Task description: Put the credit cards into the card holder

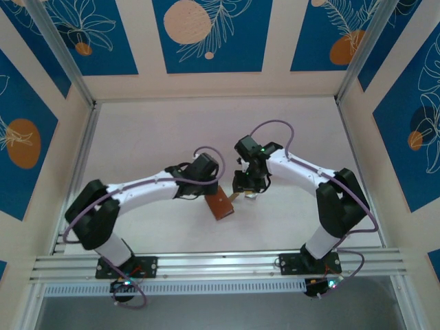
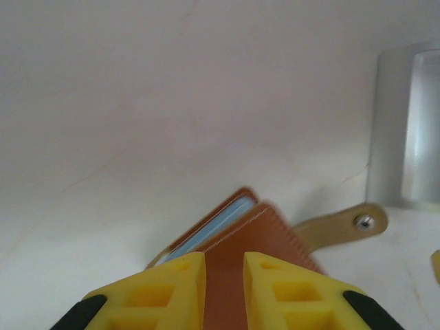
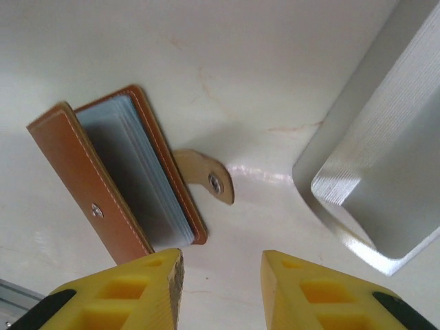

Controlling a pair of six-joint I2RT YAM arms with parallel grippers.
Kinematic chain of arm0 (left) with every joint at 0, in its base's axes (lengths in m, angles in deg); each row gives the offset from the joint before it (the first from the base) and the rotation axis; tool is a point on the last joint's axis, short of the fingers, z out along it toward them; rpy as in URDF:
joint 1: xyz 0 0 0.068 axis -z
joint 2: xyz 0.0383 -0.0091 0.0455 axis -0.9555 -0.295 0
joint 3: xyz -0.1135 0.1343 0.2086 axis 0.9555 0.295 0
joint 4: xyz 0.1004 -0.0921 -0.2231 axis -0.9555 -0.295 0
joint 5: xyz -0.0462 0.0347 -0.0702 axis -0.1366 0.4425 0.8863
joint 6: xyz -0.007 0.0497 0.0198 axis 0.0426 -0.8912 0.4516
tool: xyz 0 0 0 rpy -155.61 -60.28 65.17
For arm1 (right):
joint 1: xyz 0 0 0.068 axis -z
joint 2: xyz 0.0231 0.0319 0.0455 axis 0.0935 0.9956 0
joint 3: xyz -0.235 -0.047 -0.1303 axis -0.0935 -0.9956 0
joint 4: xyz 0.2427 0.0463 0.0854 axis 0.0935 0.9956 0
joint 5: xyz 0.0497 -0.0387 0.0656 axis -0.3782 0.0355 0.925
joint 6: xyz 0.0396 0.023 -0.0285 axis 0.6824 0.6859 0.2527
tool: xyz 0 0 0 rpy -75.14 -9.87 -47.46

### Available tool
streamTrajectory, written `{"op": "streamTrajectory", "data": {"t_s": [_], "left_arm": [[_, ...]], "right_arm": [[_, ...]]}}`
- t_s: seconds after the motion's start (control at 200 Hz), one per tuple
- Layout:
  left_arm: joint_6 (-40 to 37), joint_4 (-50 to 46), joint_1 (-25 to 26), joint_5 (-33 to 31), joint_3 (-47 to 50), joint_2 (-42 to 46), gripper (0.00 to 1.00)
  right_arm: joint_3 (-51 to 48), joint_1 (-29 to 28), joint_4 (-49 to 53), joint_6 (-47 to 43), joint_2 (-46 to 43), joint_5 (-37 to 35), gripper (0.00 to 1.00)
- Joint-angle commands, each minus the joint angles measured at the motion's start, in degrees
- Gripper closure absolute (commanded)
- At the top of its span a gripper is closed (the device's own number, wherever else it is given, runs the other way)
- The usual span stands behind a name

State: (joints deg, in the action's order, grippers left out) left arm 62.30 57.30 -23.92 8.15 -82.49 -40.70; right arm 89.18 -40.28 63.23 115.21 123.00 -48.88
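Looking from the near edge, I count two pairs of blocky yellow plastic jaws over the pale, faintly veined worktop [image 3: 240,62]. The left gripper [image 2: 223,268] has its jaws drawn narrow above one brown leather cover of the card holder [image 2: 265,230]. Leather shows through the gap, though they pinch nothing. The right gripper [image 3: 221,268] has its jaws apart, holding nothing. The single holder sits mid-worktop, spread open, white-stitched, with bluish sleeves fanned inside. Its rounded tan strap [image 3: 206,175] lies flat, and two metal snap halves show. Farther right lies one brushed silvery rectangular piece [image 3: 371,172].
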Motion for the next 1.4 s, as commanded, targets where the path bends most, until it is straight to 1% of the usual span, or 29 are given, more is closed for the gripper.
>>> {"op": "streamTrajectory", "data": {"t_s": [0.0,0.195,0.455,0.605,0.795,0.975,1.065,1.14,1.215,1.395], "left_arm": [[-1.48,1.44,0.47,3.36,-3.07,-3.89,0.80],[-1.02,1.83,0.56,3.93,-3.38,-7.78,0.80],[0.10,3.61,1.21,4.25,-1.15,-10.32,0.81],[1.00,4.66,1.67,4.12,0.07,-10.63,0.81],[1.69,5.14,2.05,3.90,1.14,-10.47,0.82],[1.87,5.16,2.16,3.55,1.50,-10.11,0.82],[1.88,5.24,2.23,3.48,1.59,-10.10,0.82],[1.88,5.33,2.23,3.50,1.61,-10.10,0.82],[1.88,5.34,2.31,3.55,1.59,-10.28,0.82],[1.86,5.34,2.40,3.38,1.68,-10.28,0.82]], "right_arm": [[-1.30,1.80,-3.89,-2.42,-0.78,6.29,0.64],[-2.45,3.26,-6.54,-3.40,2.56,10.11,0.65],[-3.99,4.15,-7.12,-3.88,4.29,9.03,0.67],[-4.56,4.31,-7.91,-4.45,5.13,11.11,0.68],[-4.74,4.33,-9.57,-4.46,6.82,13.95,0.73],[-4.71,4.24,-9.76,-4.20,6.39,15.07,0.81],[-4.91,4.07,-9.20,-4.19,5.32,15.22,0.81],[-5.08,3.98,-8.80,-4.28,4.58,15.64,0.76],[-5.27,3.98,-8.64,-4.28,4.04,16.22,0.75],[-5.66,4.07,-8.80,-4.02,3.38,17.28,0.76]]}}
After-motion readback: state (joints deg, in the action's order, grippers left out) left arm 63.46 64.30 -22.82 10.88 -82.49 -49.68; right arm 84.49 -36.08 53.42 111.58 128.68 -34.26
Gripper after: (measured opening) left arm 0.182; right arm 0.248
